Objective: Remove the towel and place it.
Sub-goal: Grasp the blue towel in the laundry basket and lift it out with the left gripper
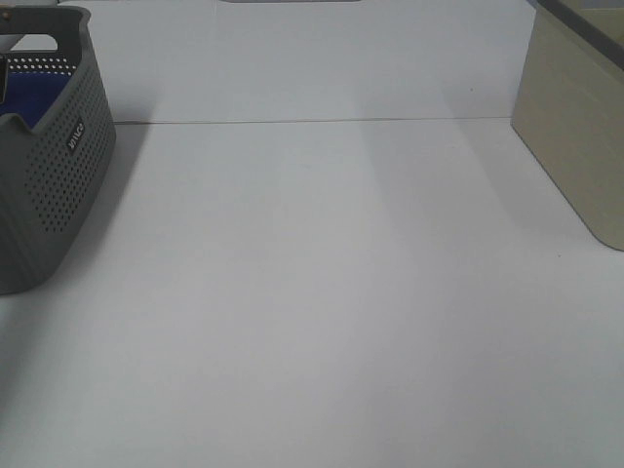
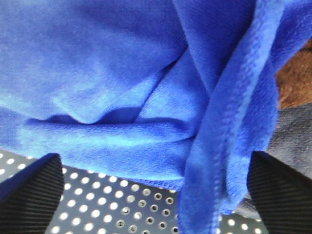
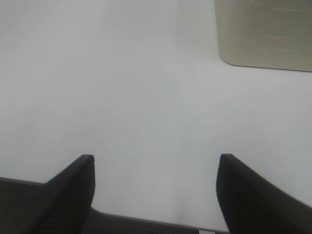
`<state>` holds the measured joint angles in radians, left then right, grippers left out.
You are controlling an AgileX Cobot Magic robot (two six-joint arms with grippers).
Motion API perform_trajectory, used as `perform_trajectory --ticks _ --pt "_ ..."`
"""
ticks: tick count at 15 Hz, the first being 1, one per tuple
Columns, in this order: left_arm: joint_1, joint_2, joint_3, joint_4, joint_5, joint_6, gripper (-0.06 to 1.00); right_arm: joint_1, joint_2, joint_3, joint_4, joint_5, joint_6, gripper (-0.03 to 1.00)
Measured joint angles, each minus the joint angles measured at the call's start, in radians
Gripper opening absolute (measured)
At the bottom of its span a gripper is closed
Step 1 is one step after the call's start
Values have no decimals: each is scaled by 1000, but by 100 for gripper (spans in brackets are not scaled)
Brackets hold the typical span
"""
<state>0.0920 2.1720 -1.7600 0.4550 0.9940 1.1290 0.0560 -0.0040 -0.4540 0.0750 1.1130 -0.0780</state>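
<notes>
The left gripper (image 2: 156, 161) is wide open, with a fold of the towel (image 2: 97, 73) between its fingers and the basket (image 2: 122, 204) just behind. The right gripper (image 3: 155, 163) is partly open, above the table (image 3: 122, 87).

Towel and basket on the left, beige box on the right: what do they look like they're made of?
Towel: plush, microfibre-like cloth, royal blue and matte; it shows a fuzzy nap, soft folds and a stitched hem.
Basket: moulded plastic by the look, grey and matte; it has regular rows of holes and a rigid wall with a handle cutout.
Beige box: smooth and rigid with a rounded corner; plastic or laminated board, can't tell which.
</notes>
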Motion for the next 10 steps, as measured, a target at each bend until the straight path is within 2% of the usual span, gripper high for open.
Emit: perform_trajectory --ticks 2,3,5,6,7,10 --pt "0 1 0 0 27 0 81 0 0 0 0 0 0 69" --pt "0 1 0 0 27 0 69 0 0 0 0 0 0 69" --pt "0 1 0 0 27 0 35 0 0 0 0 0 0 69" --pt "0 1 0 0 27 -6 22 0 0 0 0 0 0 69" --pt "0 2 0 0 26 -25 14 0 0 0 0 0 0 69" --pt "0 2 0 -5 22 -62 10 0 0 0 0 0 0 69"
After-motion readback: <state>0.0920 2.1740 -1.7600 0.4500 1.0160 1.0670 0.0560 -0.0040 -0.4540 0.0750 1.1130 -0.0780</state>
